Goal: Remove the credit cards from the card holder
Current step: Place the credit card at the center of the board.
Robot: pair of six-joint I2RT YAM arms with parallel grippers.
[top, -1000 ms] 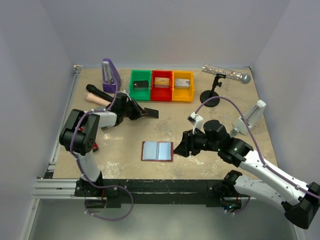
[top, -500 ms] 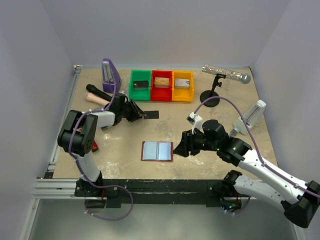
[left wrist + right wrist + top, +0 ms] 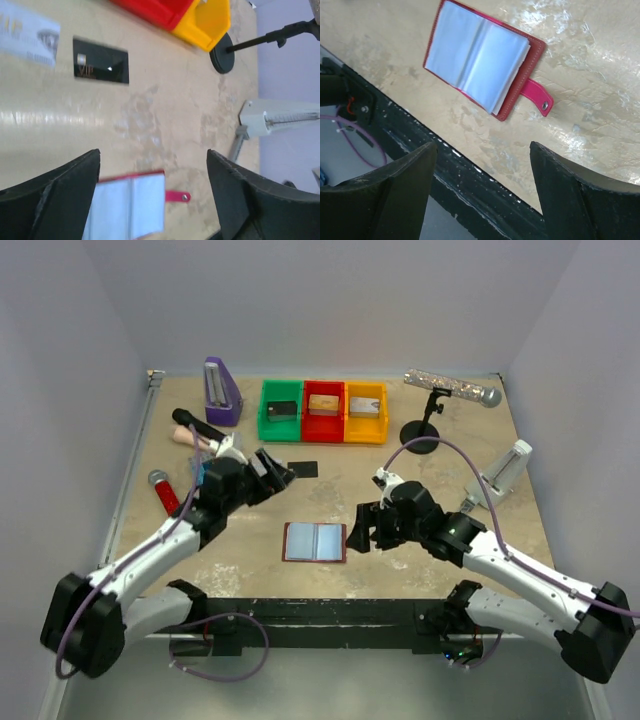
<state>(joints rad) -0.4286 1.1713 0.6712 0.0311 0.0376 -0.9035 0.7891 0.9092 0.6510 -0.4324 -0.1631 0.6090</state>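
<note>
Open card holder (image 3: 315,542) lay flat; left gripper (image 3: 152,167) and right gripper (image 3: 482,150) both spread wide, empty; only left wrist view showed VIP lettering on black card (image 3: 101,67).

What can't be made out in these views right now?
- Cards left in the card holder: right wrist view shows only pale sleeves; top view too small.
- Silvery card: left wrist view, cut off by the left edge, print blurred.
- What lies in the red tray: top view, too small.
</note>
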